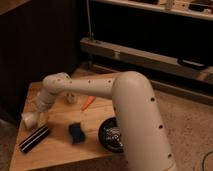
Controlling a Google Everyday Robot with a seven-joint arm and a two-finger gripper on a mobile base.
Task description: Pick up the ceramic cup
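White ceramic cup [27, 119] is sitting at the wooden table [60, 155]'s left edge, right at the gripper [33, 115], whose jaws are standing spread, likely ready to close around it. Just in front, a black-striped block [34, 139] is lying.

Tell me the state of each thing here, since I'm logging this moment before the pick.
gripper: low at the table's left edge, by the ceramic cup.
ceramic cup: on the table, not lifted.
black bar: lying flat.
blue sponge: lying flat.
black bowl: upright.
orange stick: lying flat.
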